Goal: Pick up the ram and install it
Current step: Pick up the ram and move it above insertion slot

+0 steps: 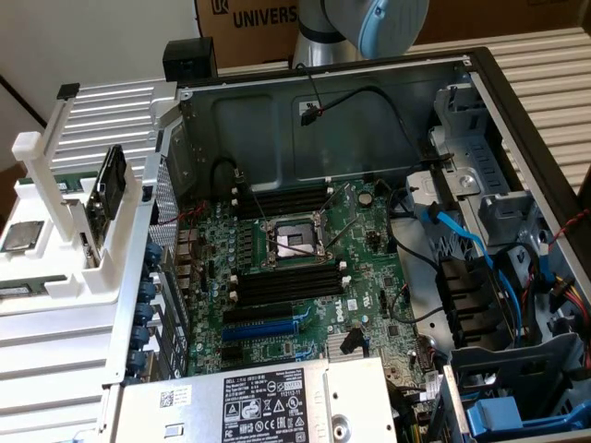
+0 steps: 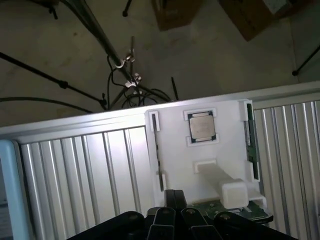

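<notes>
The job stood at its first step, by my reading: the ram was not yet picked up. It stood on edge, tilted, in the white holder on the desk, at the exterior view's left, just outside the open case. The black slots on the board inside the case looked bare, so nothing had been installed.

The arm rose behind the case. In the wrist view the gripper hung over the holder, jaws shut together with nothing between them. A CPU lay in its pocket beyond, and a white post rose beside the gripper. A green edge showed past the post, near the gripper; I could not tell whether that was the same ram.

A grasp here would, I think, call for the jaws to open first, then line up across the stick's thin faces and come down clear of the post, since the ram stood close to the holder's walls
</notes>
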Controlling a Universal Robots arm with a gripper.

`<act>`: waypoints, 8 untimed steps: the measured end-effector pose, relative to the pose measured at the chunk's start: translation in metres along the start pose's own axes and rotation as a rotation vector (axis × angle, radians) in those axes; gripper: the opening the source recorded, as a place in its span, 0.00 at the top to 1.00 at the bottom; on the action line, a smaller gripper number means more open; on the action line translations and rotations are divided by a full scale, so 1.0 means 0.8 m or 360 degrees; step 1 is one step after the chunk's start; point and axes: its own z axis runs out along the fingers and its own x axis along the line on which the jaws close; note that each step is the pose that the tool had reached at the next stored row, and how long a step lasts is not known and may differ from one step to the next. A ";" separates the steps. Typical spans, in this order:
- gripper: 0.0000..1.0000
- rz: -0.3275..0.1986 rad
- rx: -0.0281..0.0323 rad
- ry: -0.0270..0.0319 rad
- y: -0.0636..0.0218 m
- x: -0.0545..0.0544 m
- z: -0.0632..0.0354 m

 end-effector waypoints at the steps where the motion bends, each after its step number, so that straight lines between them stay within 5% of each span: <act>1: 0.90 -0.0001 0.00047 -0.00009 0.000 0.000 0.002; 5: 0.90 -0.0012 0.00251 -0.00039 0.001 0.000 0.011; 6: 0.90 -0.0021 0.00353 -0.00057 0.001 0.001 0.026; 8: 0.90 -0.0024 0.00375 -0.00062 0.001 0.001 0.031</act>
